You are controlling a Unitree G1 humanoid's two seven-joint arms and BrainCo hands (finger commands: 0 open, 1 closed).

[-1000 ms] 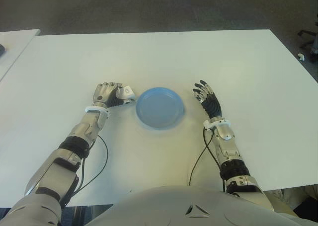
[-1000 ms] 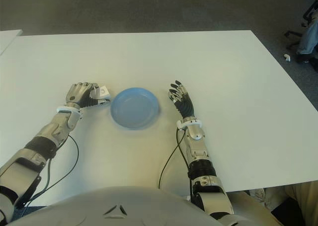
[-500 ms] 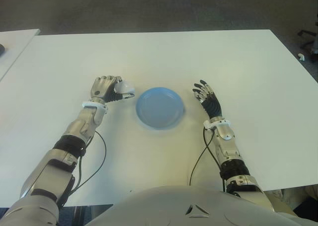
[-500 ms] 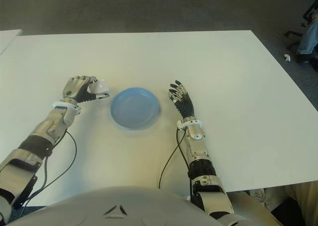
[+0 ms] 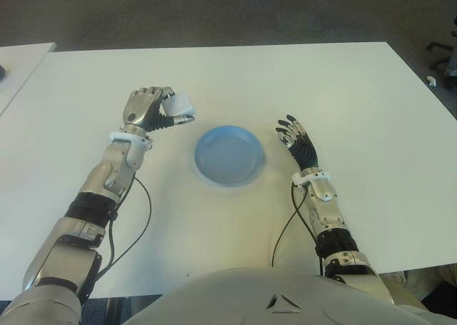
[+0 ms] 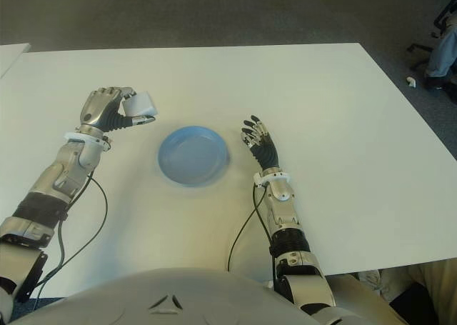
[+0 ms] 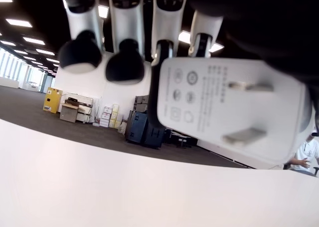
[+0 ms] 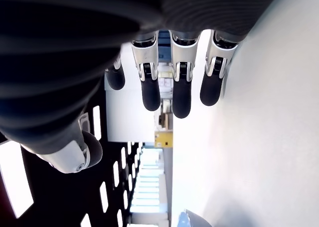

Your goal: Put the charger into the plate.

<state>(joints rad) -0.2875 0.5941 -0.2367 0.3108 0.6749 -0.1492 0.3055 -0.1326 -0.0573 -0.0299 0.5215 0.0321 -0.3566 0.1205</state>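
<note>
Lifted off the table, left hand (image 5: 146, 108) grips charger (image 5: 178, 105) left of plate (image 5: 230, 156).

A large white table (image 5: 285, 82) fills most of the eye views, standing on dark grey carpet (image 5: 214, 14), with the corner of a second white table (image 5: 21, 57) just beside it on the left and part of an office chair base (image 5: 443, 53) at the far right edge. The left wrist view shows a dark ceiling with rows of rectangular lights (image 7: 20, 23), a white wall (image 7: 89, 87), bright windows (image 7: 10, 67) far off, a yellow cabinet (image 7: 52, 100) and stacked boxes (image 7: 107, 116) on the carpet.
</note>
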